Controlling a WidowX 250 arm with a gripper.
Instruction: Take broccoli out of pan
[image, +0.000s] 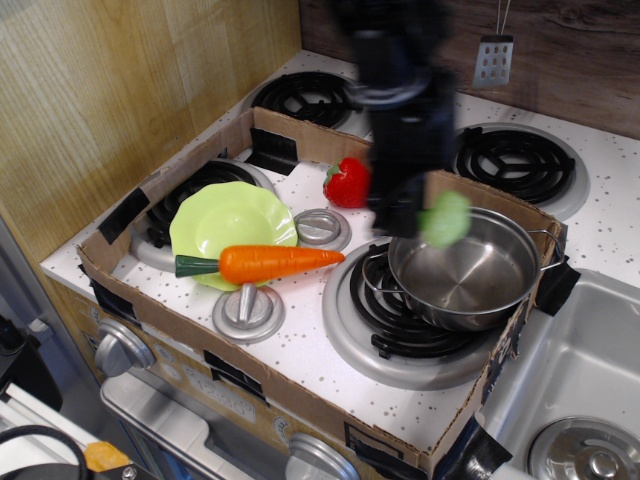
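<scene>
The pale lime-green broccoli (445, 218) hangs in the air over the left rim of the shiny steel pan (470, 282), clear of its bottom. My gripper (422, 218) is blurred by motion and is shut on the broccoli from its left side. The black arm rises above it towards the top of the frame. The pan sits on the front right burner inside the cardboard tray and holds nothing else.
An orange carrot (270, 262) lies across the edge of a light-green plate (225, 215). A red strawberry (348, 183) sits just left of the arm. Two grey knobs (248, 310) lie on the stove top. The cardboard wall (300, 398) rings the area. A sink (590, 370) is at the right.
</scene>
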